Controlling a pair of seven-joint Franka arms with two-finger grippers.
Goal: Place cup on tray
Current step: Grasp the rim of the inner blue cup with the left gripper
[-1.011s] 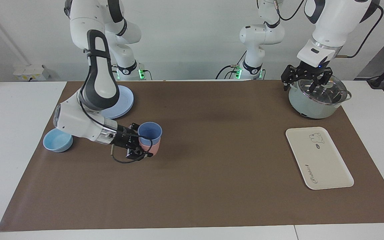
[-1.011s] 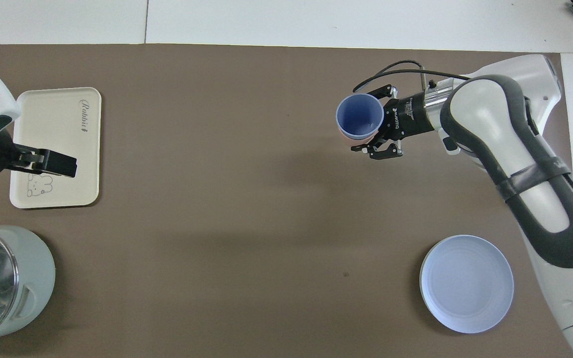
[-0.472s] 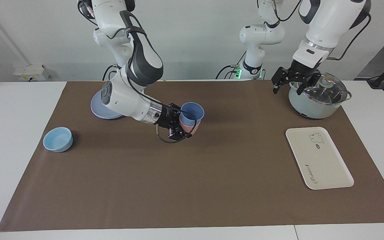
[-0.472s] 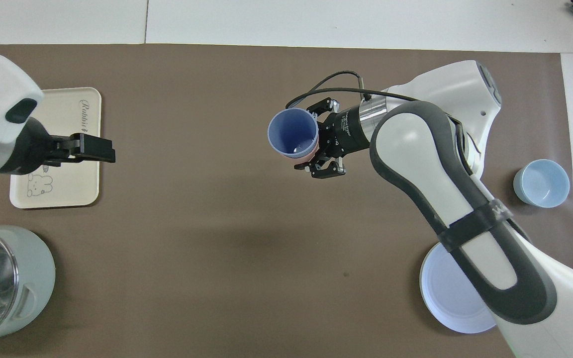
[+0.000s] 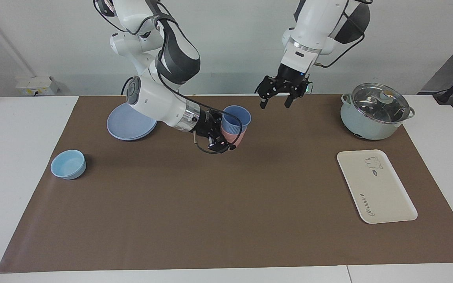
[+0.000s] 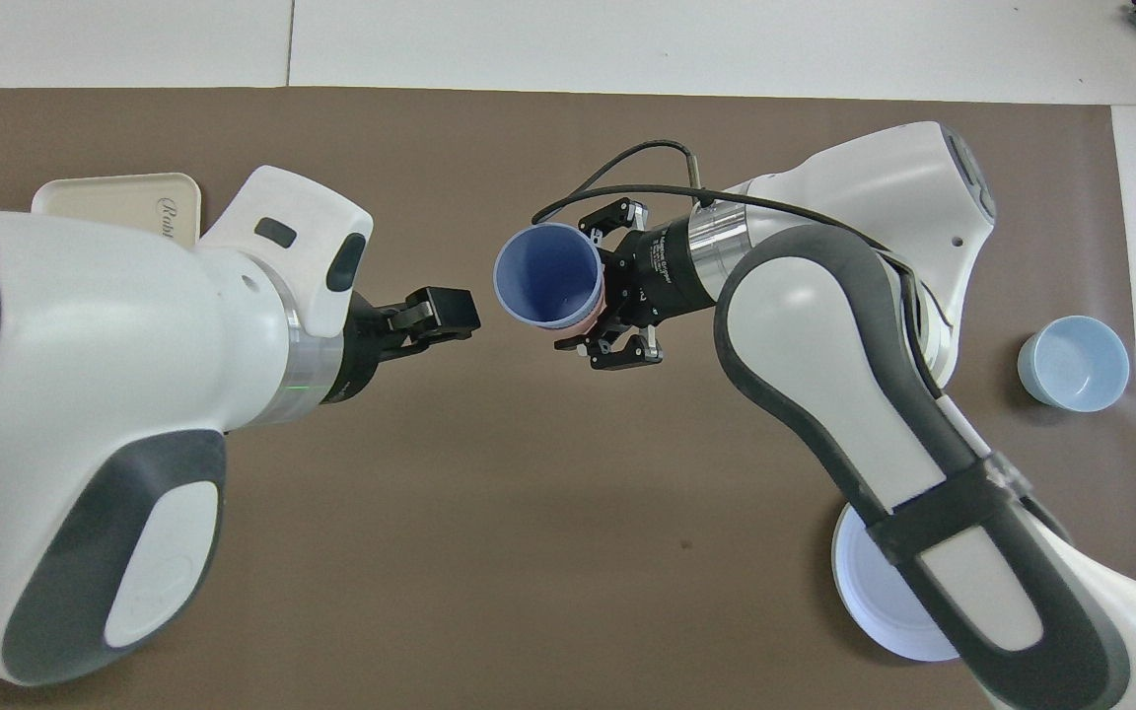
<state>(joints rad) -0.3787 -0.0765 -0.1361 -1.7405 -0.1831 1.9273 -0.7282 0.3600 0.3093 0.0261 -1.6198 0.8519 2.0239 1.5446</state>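
Note:
The periwinkle-blue cup [image 5: 236, 117] [image 6: 546, 276] sits nested inside a salmon-pink cup [image 5: 239, 138]. Both hang in the air over the middle of the mat. My right gripper [image 5: 226, 137] [image 6: 610, 308] is shut on the pink cup's side and holds the pair upright. Close beside the cups, toward the left arm's end, my left gripper [image 5: 275, 100] [image 6: 442, 314] hangs open and holds nothing. The cream tray [image 5: 376, 186] [image 6: 105, 192] lies flat at the left arm's end of the mat. In the overhead view the left arm covers most of it.
A pale green pot with a glass lid [image 5: 376, 112] stands nearer to the robots than the tray. A round blue plate [image 5: 126, 125] [image 6: 884, 611] and a light-blue bowl [image 5: 68, 164] [image 6: 1073, 363] lie at the right arm's end.
My right arm has lifted the stacked cups off the mat and carried them toward the table's middle. My left gripper has swung from near the tray to just beside the cups.

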